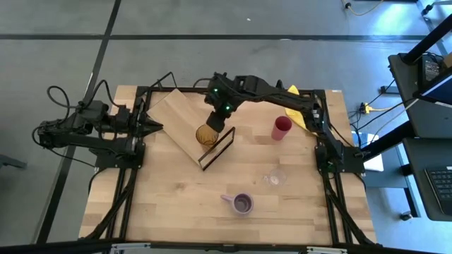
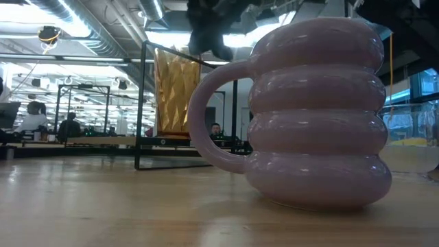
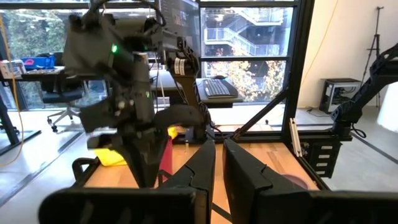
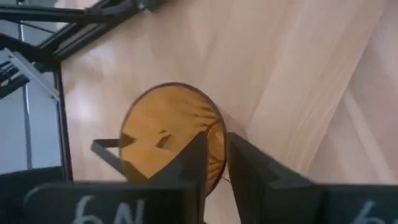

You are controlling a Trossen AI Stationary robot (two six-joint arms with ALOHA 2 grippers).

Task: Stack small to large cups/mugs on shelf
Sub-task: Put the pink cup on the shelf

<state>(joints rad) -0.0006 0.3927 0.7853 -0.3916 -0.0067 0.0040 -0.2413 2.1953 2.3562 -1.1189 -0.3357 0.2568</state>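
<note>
The amber tumbler (image 1: 205,135) stands upright on the light-brown shelf board (image 1: 171,111), beside its black wire frame (image 1: 219,149); it also shows in the low view (image 2: 176,92). My right gripper (image 1: 215,125) is above the tumbler and part open. The red cup (image 1: 282,128), the clear glass (image 1: 275,178) and the purple mug (image 1: 242,204) stand apart on the table, to the right of the shelf. My left gripper (image 1: 156,128) waits shut and empty at the board's left end. My right gripper (image 4: 225,165) holds nothing; its fingers are above the amber tumbler. The fingers come from above, pointing down. The tumbler is upright with its base at the shelf board; whether it rests there I cannot tell.
A yellow cloth (image 1: 295,117) lies at the far right, behind the red cup. In the low view the purple mug (image 2: 315,110) stands close to the camera and hides much of the table. Bare tabletop (image 1: 169,197) lies near the front left.
</note>
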